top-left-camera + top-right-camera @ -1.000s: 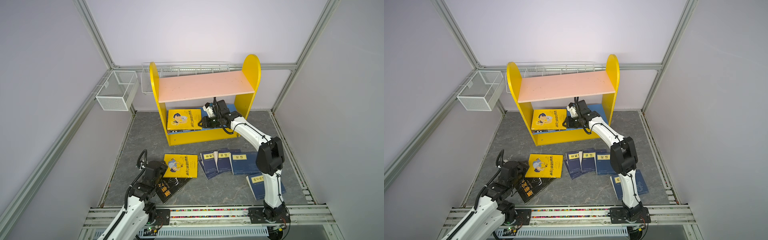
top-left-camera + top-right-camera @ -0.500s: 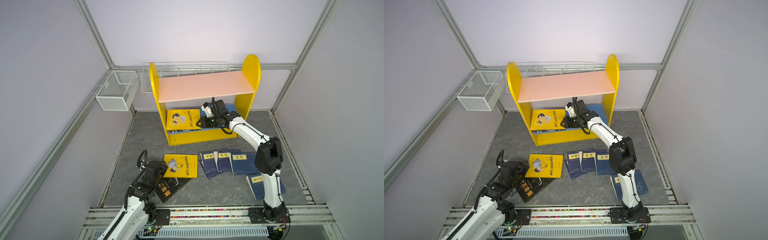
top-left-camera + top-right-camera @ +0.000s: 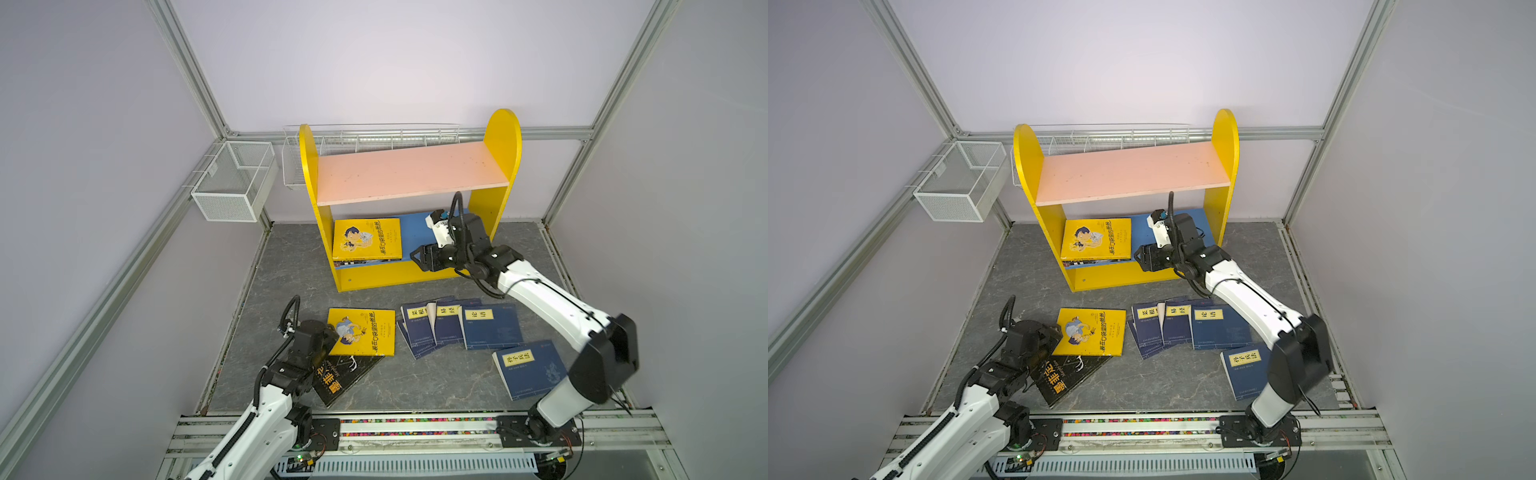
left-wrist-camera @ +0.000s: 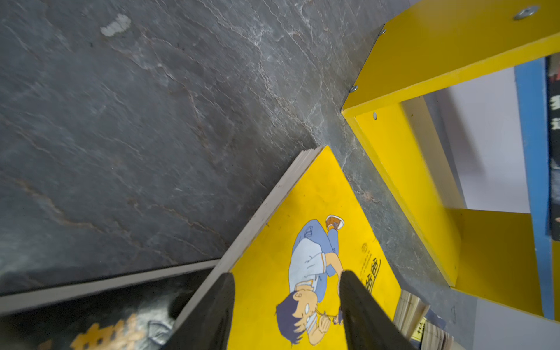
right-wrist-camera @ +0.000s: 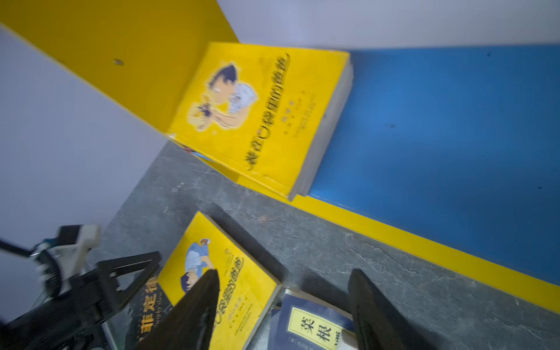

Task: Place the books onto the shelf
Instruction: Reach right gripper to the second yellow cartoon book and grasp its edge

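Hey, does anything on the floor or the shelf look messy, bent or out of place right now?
Yes. Among the fanned navy books on the floor, a pale leaf curls up between two covers. The black book lies askew, partly under the yellow cartoon book. Nothing else stands out.

Mesh basket (image 3: 232, 183): white, box-shaped, hung at the left wall.
Wire basket (image 3: 374, 139): white, long and shallow, along the back wall.
Floor (image 3: 291, 257): grey, marbled, veined.
Walls (image 3: 395, 54): pale lilac.
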Motion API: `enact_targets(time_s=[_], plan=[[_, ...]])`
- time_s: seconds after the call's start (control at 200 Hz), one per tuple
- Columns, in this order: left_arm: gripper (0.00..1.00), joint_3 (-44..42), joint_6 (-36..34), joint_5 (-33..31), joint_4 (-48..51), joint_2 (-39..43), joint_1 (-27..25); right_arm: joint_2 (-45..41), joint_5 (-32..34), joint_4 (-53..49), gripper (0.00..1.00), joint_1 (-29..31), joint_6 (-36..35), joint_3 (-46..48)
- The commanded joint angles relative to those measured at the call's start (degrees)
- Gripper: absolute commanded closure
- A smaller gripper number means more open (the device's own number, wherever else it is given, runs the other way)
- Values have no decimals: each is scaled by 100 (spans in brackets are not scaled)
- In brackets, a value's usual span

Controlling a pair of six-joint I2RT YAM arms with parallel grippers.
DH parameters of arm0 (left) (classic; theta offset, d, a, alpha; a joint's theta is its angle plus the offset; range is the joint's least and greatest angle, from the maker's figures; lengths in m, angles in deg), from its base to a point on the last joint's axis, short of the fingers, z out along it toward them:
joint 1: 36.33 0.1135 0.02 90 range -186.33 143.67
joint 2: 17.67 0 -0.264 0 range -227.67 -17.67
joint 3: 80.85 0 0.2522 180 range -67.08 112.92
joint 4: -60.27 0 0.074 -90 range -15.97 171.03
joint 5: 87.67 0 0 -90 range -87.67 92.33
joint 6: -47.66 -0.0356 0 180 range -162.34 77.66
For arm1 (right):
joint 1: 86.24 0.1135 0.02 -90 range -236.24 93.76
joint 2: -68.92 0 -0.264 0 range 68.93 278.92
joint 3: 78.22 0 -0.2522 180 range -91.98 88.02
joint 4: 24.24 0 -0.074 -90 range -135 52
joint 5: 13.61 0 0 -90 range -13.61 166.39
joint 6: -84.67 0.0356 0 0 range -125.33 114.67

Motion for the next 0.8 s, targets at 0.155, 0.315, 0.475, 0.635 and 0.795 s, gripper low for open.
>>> enact_targets(time_s=[0.155, 0.315, 0.475, 0.635, 0.795], plan=[[43, 173, -342, -10, -70, -483, 11, 151, -1572, 126, 30, 876, -109, 1600], [44, 134, -342, -98, -76, -668, 12, 969, -1938, -180, 30, 1020, -240, 1549], [45, 20, -342, -92, -203, -898, 13, 1734, -2244, -365, 30, 979, -321, 1062], [45, -69, -342, 1, -329, -1057, 2, 2502, -2555, -676, 31, 861, -176, 614], [46, -112, -535, 51, -369, -1163, 8, 2918, -2711, -741, 32, 688, 87, 447]])
